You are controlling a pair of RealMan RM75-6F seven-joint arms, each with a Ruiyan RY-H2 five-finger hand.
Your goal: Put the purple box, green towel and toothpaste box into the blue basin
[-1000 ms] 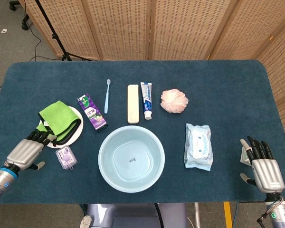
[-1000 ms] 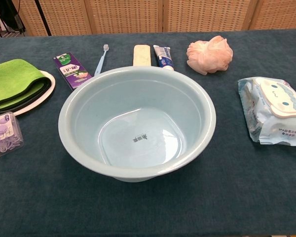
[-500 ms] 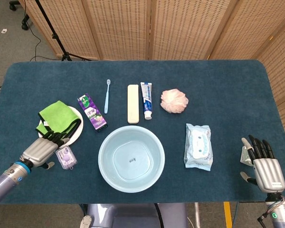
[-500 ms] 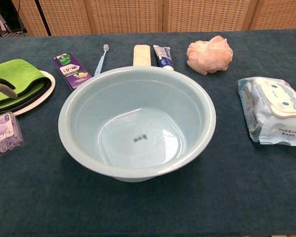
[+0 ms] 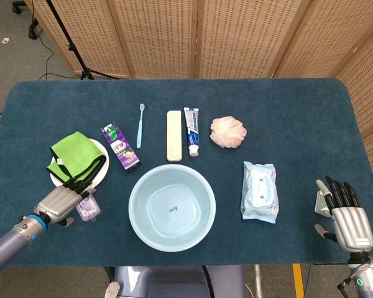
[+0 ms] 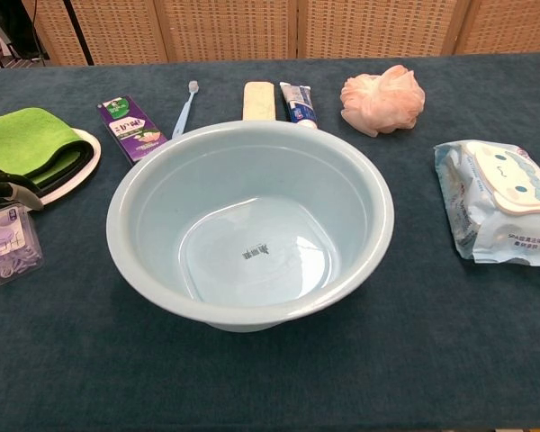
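The left hand [image 5: 63, 199] hovers low over the counter [image 5: 286, 118], its dark fingers [image 6: 4, 186] stretched forward and apart above the green towel. It grasps nothing; whether the fingers touch the towel cannot be told. The purple box, a small clear case with purple contents, lies right beside the palm, partly hidden by the hand in the head view. Under the fingertips sits the green towel [image 5: 71, 152], folded on a white plate [image 5: 101, 174]. Further ahead and to the hand's right lies the purple toothpaste box [image 5: 121, 146], flat on the counter. The blue basin [image 5: 171, 207] stands to the right of the hand, near it but apart, with nothing inside.

The right hand [image 5: 344, 212] hovers at the far right edge of the counter, fingers extended and spread, holding nothing. A pack of wipes [image 5: 260, 191] lies to its left, well apart from it.
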